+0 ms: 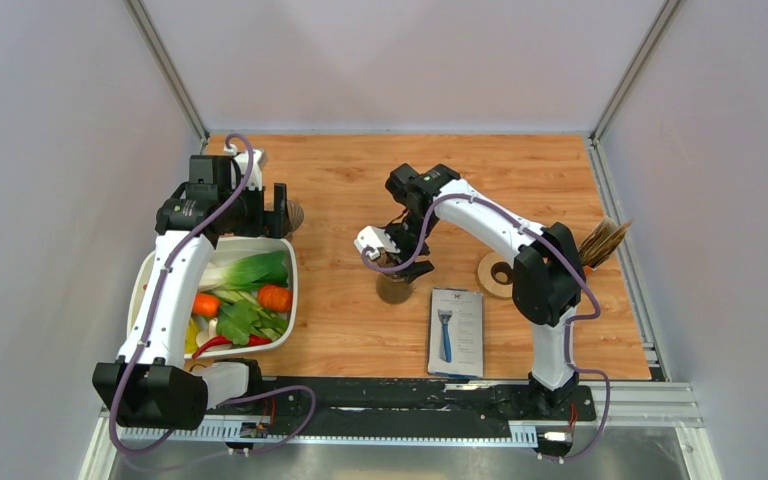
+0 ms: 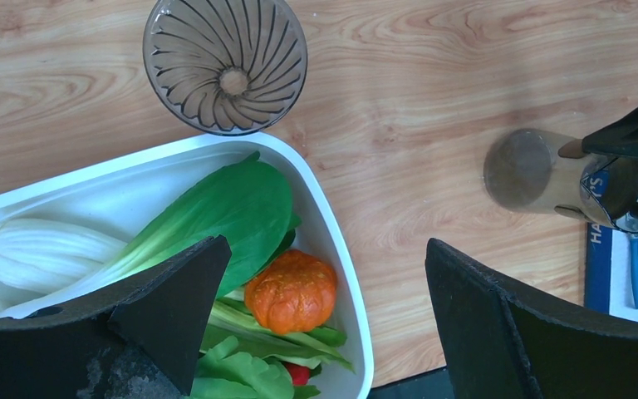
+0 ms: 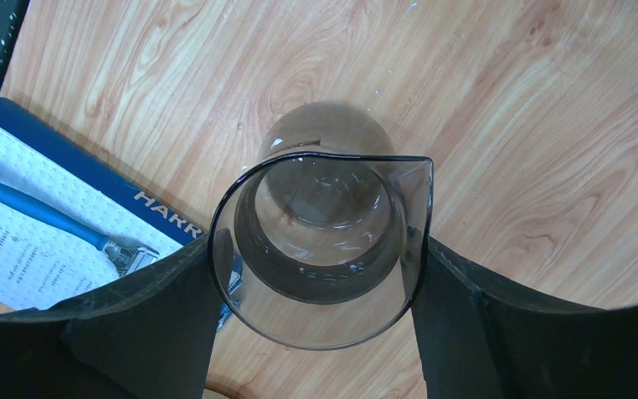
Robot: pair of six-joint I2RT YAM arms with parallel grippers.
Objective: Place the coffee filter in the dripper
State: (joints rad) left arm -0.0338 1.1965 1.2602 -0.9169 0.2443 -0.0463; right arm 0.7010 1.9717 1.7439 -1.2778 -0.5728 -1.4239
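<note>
The dripper (image 2: 225, 65), a brownish ribbed cone, stands on the wooden table just beyond the white bowl (image 2: 345, 274); the top view shows the dripper (image 1: 294, 215) beside my left gripper (image 1: 278, 212). In its wrist view the left gripper (image 2: 328, 249) hangs wide open and empty over the bowl's rim. My right gripper (image 3: 320, 249) is opening around the rim of a clear glass carafe (image 3: 324, 216), one finger at each side. The carafe (image 1: 394, 288) stands mid-table. A tan bundle that looks like coffee filters (image 1: 600, 243) stands at the far right, behind the right arm.
The bowl holds bok choy (image 2: 216, 208), an orange pumpkin (image 2: 292, 291) and other vegetables. A boxed blue razor (image 1: 456, 330) lies near the right arm's base. A wooden ring (image 1: 500, 273) sits beside the right elbow. Grey walls enclose the table on three sides.
</note>
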